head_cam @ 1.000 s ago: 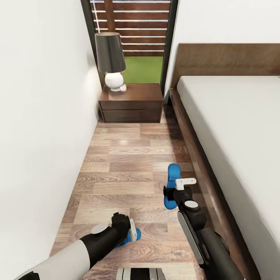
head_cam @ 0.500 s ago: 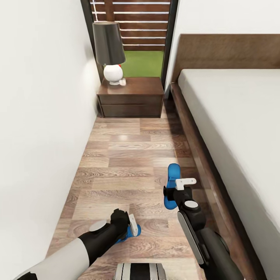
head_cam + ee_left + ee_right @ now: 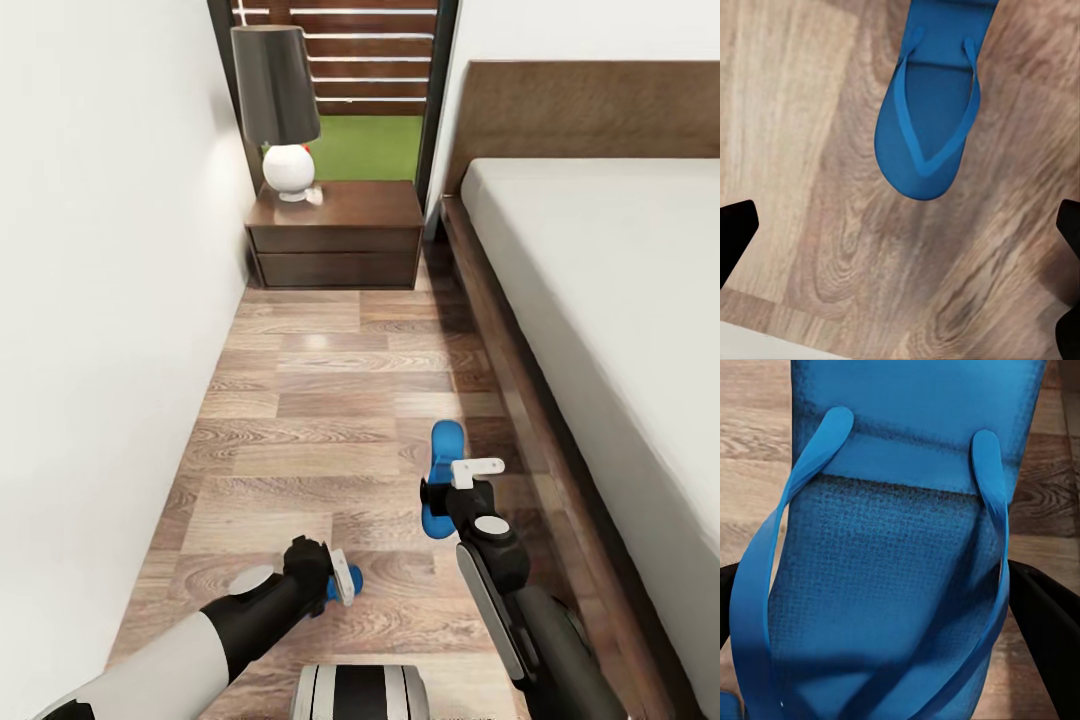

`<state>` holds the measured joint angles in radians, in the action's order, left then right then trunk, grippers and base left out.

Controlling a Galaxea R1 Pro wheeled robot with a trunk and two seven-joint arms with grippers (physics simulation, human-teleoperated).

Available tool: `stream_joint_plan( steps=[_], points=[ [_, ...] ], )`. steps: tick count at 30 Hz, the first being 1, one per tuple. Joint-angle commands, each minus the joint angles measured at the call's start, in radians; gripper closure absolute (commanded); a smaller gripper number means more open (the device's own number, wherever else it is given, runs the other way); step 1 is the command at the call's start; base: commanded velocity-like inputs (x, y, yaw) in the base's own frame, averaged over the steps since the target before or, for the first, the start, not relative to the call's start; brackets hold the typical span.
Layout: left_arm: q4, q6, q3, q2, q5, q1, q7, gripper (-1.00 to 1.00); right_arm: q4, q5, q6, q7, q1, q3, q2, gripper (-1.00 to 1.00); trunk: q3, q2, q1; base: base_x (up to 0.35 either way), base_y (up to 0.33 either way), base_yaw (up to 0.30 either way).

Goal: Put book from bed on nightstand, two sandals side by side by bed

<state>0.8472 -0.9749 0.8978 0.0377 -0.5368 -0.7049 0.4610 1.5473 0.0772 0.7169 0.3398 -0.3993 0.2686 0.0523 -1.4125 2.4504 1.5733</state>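
Beside the bed (image 3: pixel 600 330), our right hand (image 3: pixel 462 478) holds one sandal (image 3: pixel 443 480) above the floor (image 3: pixel 300 420); our left hand (image 3: pixel 335 580) hovers wide over the other sandal (image 3: pixel 934 120), presumably to pair them.

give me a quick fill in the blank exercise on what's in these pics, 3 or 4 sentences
1. The sandal between the right gripper's fingers is coloured ____.
2. On the nightstand stands a white-based ____ with a dark shade.
3. The floor is made of ____ planks.
4. The bed lies on the robot's ____ side.

Missing words: blue; lamp; wood; right
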Motion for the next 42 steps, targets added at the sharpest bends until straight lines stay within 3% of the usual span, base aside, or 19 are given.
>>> stream_joint_plan(
  steps=[1,5,9,14,18,20,22,35,38,41,42],
  points=[
    [0.001,-0.002,0.002,0.0,-0.011,-0.001,0.009,-1.0,0.001,0.007,0.004,0.009,-0.001,0.001,0.0,1.0,-0.005,0.008,0.004,0.0,0.0,0.0],
    [0.013,-0.002,-0.007,-0.001,-0.011,-0.001,-0.017,-1.0,0.001,0.007,0.004,0.009,-0.001,0.001,0.0,1.0,-0.024,0.036,0.019,0.0,0.0,0.0],
    [0.054,-0.002,-0.078,-0.001,-0.011,-0.001,-0.09,-1.0,0.001,0.007,0.004,0.009,-0.001,0.001,0.0,1.0,-0.044,0.05,0.028,0.0,0.0,0.0],
    [0.051,-0.002,-0.105,-0.011,-0.008,-0.001,-0.091,-1.0,0.001,0.007,0.004,0.008,-0.001,0.001,0.0,1.0,-0.072,0.051,0.03,0.0,0.0,0.0],
    [0.044,-0.002,-0.133,-0.03,-0.01,-0.041,0.016,-1.0,0.001,0.007,0.004,0.009,-0.001,0.001,0.0,1.0,-0.093,0.052,0.032,0.0,0.0,0.0],
    [0.043,-0.002,-0.138,-0.056,-0.011,-0.079,0.1,-1.0,0.001,0.007,0.004,0.009,-0.001,0.001,0.0,1.0,-0.104,0.053,0.033,0.0,0.0,0.0],
    [0.043,-0.002,-0.138,-0.07,-0.012,-0.094,0.13,-1.0,0.001,0.007,0.004,0.009,-0.001,0.001,0.0,1.0,-0.115,0.053,0.033,0.0,0.0,0.0],
    [0.086,-0.005,-0.138,-0.075,-0.02,-0.104,0.151,-1.0,0.001,0.007,0.004,0.009,-0.001,0.001,0.0,1.0,-0.182,0.056,0.039,0.0,0.0,0.0],
    [0.095,-0.008,-0.137,-0.073,-0.061,-0.104,0.15,-1.0,0.001,0.007,0.004,0.009,-0.001,0.001,0.0,1.0,-0.186,0.056,0.039,0.0,0.0,0.0],
    [0.101,-0.01,-0.14,-0.069,-0.178,-0.103,0.151,-1.0,0.001,0.007,0.004,0.008,-0.001,0.001,0.0,1.0,-0.188,0.056,0.039,0.0,0.0,0.0],
    [0.101,-0.01,-0.141,-0.067,-0.195,-0.102,0.151,-1.0,0.001,0.007,0.004,0.008,-0.001,0.001,0.0,1.0,-0.188,0.056,0.039,0.0,0.0,0.0]
  ],
)
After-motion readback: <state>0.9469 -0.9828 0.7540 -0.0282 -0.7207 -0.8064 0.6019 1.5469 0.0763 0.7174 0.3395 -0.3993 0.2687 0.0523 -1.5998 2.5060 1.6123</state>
